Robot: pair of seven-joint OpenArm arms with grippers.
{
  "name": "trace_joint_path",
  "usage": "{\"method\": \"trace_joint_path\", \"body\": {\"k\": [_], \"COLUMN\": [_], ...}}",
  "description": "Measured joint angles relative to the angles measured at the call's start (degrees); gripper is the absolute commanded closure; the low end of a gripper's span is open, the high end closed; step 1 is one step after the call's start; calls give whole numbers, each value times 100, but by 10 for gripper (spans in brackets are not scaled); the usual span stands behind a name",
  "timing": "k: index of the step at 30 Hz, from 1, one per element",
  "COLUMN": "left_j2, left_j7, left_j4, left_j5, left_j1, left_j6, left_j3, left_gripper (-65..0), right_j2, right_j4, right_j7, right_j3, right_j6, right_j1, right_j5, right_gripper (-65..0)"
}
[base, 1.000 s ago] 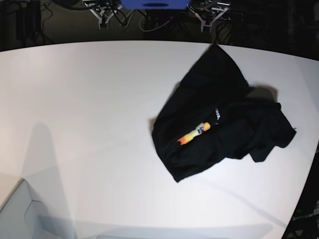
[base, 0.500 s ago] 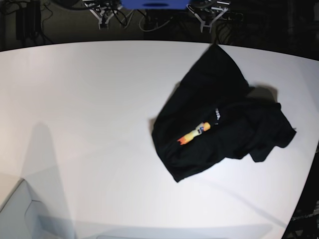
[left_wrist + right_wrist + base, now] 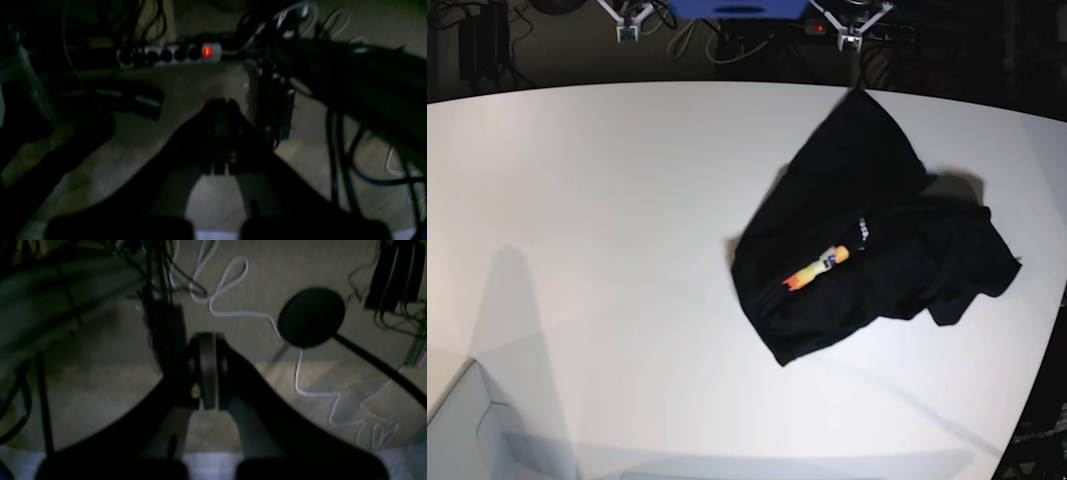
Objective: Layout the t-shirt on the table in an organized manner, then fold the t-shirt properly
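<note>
The black t-shirt (image 3: 872,235) lies crumpled on the right half of the white table (image 3: 597,250), a strip of orange-yellow print showing in a fold. The left gripper (image 3: 218,110) and right gripper (image 3: 206,343) are both pressed together, holding nothing, clear of the tabletop above a floor strewn with cables.

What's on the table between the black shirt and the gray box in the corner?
Nothing. In the base view, the white table is bare between the t-shirt and the gray box.
</note>
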Motion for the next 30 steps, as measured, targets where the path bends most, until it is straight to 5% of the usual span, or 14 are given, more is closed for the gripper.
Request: {"method": "trace_joint_path", "body": {"k": [30], "left_j2": [-782], "left_j7": [52], "left_j4": [5504], "left_j5": [-20], "left_j1": [3294], "left_j6": [-11], "left_j3": [-4], "left_gripper": [-1], "right_j2": [380], "right_j4": [6526], "right_j7": [-116], "right_j3": [210], "right_j6": [13], "right_j1": [-3115], "right_j5": [4], "right_gripper": [0]}}
